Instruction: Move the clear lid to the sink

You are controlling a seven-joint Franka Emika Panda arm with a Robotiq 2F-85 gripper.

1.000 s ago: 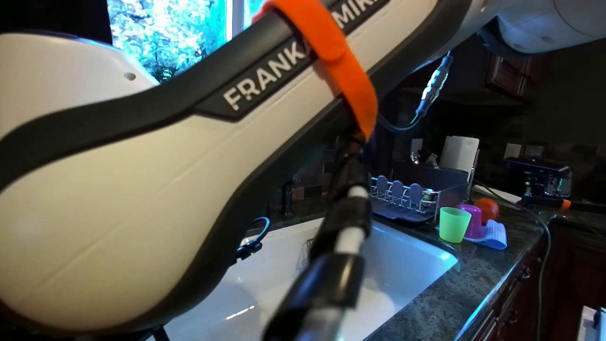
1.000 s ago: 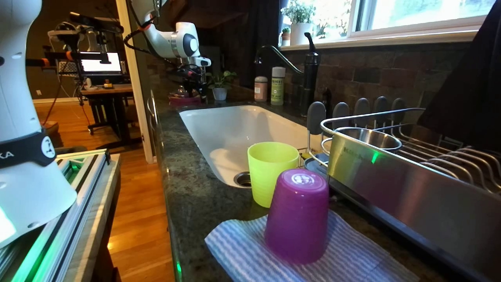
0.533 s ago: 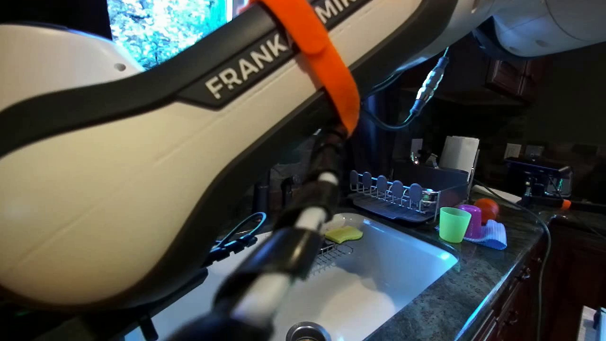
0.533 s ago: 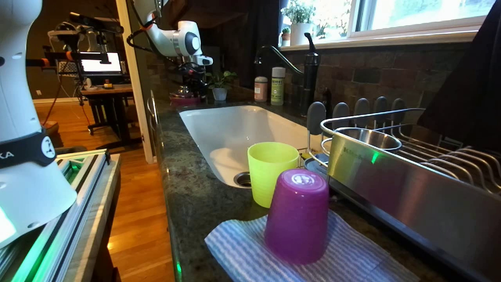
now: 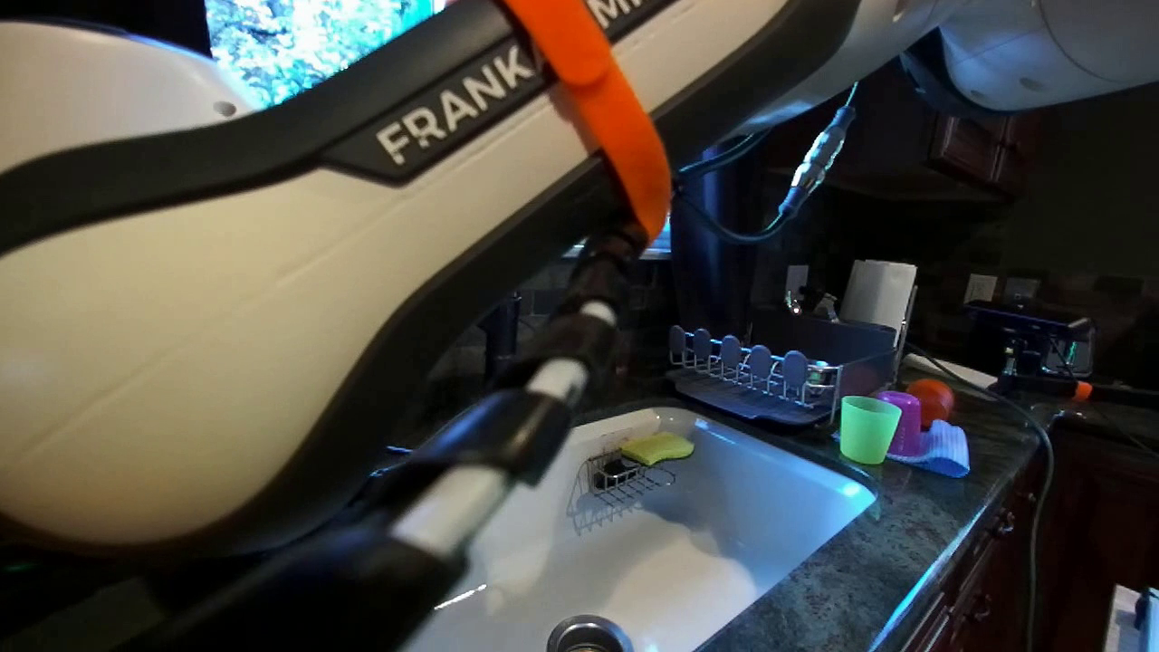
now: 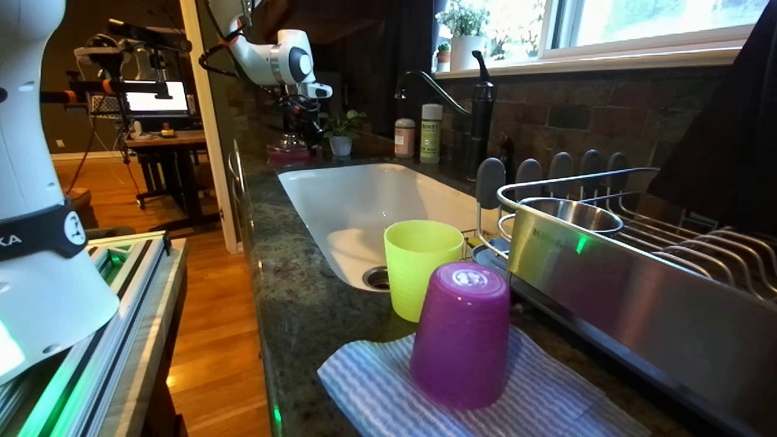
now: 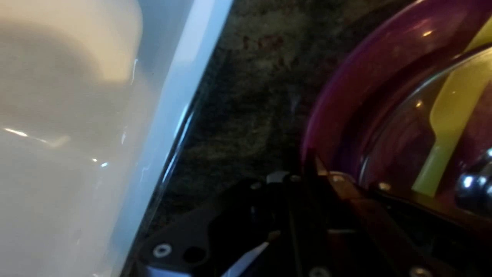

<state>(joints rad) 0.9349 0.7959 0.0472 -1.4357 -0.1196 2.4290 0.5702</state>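
Note:
In the wrist view the clear lid (image 7: 403,134) lies within a purple dish (image 7: 346,92), its shiny metal knob (image 7: 476,184) at the right edge. A yellow-green utensil (image 7: 449,115) shows at the lid, apparently through it. My gripper (image 7: 314,163) is shut, its fingertips at the dish's near rim, away from the knob. It is too dark to tell whether the rim sits between them. The white sink (image 7: 69,173) lies left of the dish, across a strip of dark counter. In an exterior view the dish (image 6: 291,153) stands beyond the sink's far end, beneath the gripper.
A potted plant (image 6: 342,141), two soap bottles (image 6: 430,133) and the faucet (image 6: 481,115) line the back of the counter. Near the drain end stand a green cup (image 6: 419,261), a purple cup (image 6: 464,340) and a dish rack (image 6: 637,291). A yellow sponge (image 5: 658,447) sits inside the sink.
The gripper has gone from open to shut. In an exterior view the wrist and the dish have shifted slightly right. The arm has swung aside, uncovering the sponge, wire rack and drain.

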